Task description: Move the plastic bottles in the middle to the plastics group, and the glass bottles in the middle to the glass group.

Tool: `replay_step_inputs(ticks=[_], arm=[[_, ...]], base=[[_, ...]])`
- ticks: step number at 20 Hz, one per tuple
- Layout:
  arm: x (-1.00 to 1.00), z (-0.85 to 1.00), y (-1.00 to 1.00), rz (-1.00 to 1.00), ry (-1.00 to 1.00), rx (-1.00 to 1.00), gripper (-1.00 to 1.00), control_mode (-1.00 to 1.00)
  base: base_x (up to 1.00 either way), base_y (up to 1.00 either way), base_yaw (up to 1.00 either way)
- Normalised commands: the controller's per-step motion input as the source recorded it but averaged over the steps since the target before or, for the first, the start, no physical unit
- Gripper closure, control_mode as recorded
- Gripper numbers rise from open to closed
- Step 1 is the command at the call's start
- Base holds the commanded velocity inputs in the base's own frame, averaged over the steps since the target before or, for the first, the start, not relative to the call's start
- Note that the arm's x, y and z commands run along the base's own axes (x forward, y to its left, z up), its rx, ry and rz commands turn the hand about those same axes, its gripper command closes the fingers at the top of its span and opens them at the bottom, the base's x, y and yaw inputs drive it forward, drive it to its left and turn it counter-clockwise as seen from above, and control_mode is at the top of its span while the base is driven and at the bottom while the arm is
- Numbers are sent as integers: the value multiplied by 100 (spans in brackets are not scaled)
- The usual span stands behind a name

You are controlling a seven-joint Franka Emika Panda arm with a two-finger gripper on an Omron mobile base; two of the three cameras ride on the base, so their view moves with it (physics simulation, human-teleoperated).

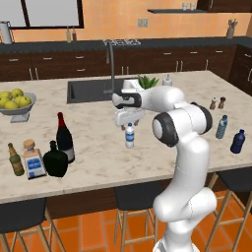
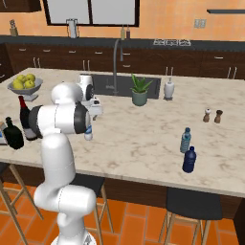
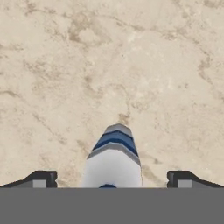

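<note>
**Hand view: fingers spread either side of the water bottle's cap**

Hand view has the small water bottle point(image 3: 114, 159) rising between my two fingertips point(image 3: 41, 178), one on each side with clear marble showing in both gaps, so my fingers are apart and touching nothing. I am lined up over it from above because it is the one plastic piece standing in the middle of the island counter point(image 1: 162, 147), and I judge a straight descent will put the pads around its neck.

From the left base view my gripper point(image 1: 129, 119) hangs just above the bottle's blue cap. Far off to the right stand the slim teal bottle point(image 1: 222, 126) and the dark blue bottle point(image 1: 237, 141), close together; that is where this one belongs.

At the left, the wine bottle point(image 1: 64, 138) and the squat black bottle point(image 1: 55, 159) stand just beside the square clear bottle point(image 1: 33, 160) and the small brown-green bottle point(image 1: 15, 160), so the glass looks gathered already.

The bottle is light and narrow; a crooked closing could tip it.
</note>
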Motion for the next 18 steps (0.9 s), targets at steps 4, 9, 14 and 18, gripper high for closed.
replay_step_inputs(ticks=[4,9,14,18], arm=[[-26,0,2,0,0,0,-100,-100],[-12,-9,0,0,-1,0,-100,-100],[14,-12,-1,0,-8,-3,-100,-100],[0,-7,0,0,-5,-1,-100,-100]], base=[[0,0,0],[0,0,0],[0,0,0],[0,0,0]])
